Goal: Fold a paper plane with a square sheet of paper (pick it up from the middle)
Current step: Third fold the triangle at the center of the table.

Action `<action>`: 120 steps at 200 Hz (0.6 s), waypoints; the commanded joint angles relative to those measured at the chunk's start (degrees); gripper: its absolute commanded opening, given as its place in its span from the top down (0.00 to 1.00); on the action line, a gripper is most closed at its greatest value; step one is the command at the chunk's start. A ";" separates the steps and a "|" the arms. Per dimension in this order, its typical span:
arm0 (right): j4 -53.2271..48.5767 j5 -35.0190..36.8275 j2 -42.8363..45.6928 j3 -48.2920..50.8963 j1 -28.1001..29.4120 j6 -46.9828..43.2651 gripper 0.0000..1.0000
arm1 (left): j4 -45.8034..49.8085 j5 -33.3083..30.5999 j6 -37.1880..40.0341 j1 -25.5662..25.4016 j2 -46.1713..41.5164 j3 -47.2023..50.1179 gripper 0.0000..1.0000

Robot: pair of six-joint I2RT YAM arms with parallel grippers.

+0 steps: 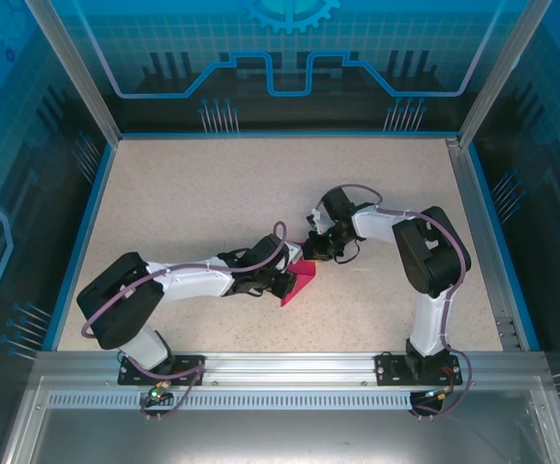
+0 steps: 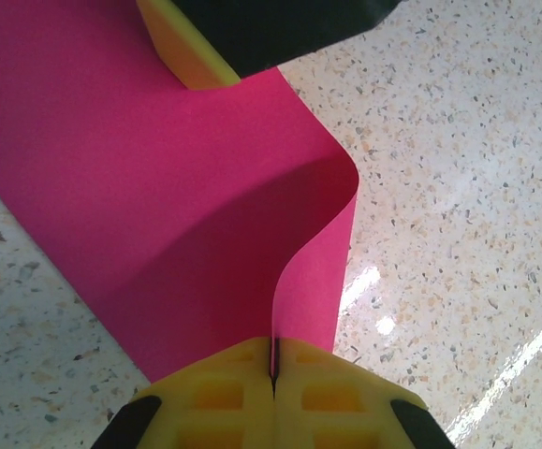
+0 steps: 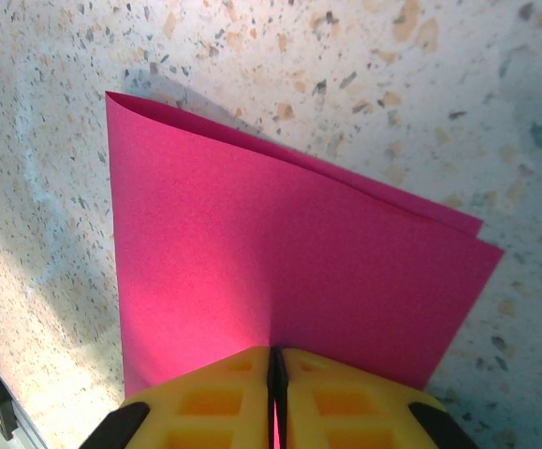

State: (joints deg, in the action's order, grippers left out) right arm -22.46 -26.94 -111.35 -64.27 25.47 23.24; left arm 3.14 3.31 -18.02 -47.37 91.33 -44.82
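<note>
While the two arms meet over the table [image 1: 183, 193], left gripper [image 2: 272, 369]: yellow jaws pressed together on the near edge of the square sheet of paper [image 2: 158, 187].
Right gripper [image 3: 275, 367]: jaws clamped on the sheet's far edge, where two layers show.
Paper: magenta, bowing upward just ahead of the left gripper, stretched between both grippers.
Table: speckled beige, beneath the sheet.

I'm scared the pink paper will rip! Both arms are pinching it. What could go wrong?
Left jaws and right jaws are shut on one thin paper, so pulling apart could tear it. It bulges by the left jaws, which might press in a stray wrinkle. Its two layers' edges don't line up, so the fold may come out crooked.
</note>
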 commanded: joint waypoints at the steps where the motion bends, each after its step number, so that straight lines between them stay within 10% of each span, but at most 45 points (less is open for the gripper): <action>1: -3.22 3.28 -2.39 0.28 1.16 -0.93 0.89 | 0.41 0.64 -0.45 0.76 0.43 0.44 1.00; 120: -3.15 3.12 -2.48 0.19 1.22 -0.52 0.89 | 1.10 -2.73 -3.64 1.19 0.84 1.89 1.00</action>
State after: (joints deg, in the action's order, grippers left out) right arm -22.68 -26.76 -111.35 -64.42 25.50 23.24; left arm 3.20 2.39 -20.08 -46.70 91.85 -44.07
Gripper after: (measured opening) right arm 0.114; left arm 0.062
